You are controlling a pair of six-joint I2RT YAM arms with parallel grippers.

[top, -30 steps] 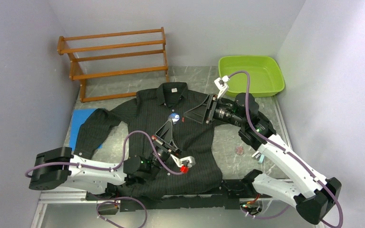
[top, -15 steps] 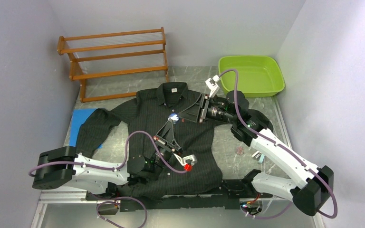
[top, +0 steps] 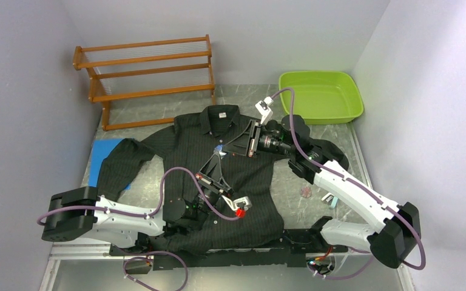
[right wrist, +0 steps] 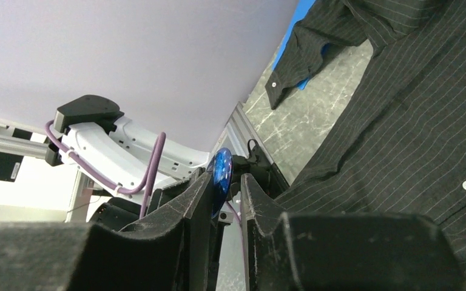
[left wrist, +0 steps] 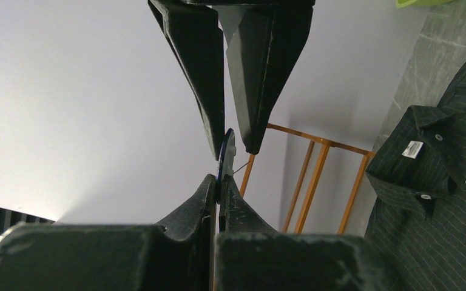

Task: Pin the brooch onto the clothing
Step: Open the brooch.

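The black pinstriped shirt (top: 188, 145) lies flat in the middle of the bench (top: 291, 182), collar toward 12 o'clock. Above its chest, the left claw (left wrist: 218, 182), from 6 o'clock, is clamped on the blue brooch (left wrist: 227, 151), held edge-on. The right claw (right wrist: 227, 177), from 3 o'clock, straddles the brooch's free edge, jaws narrowly apart.
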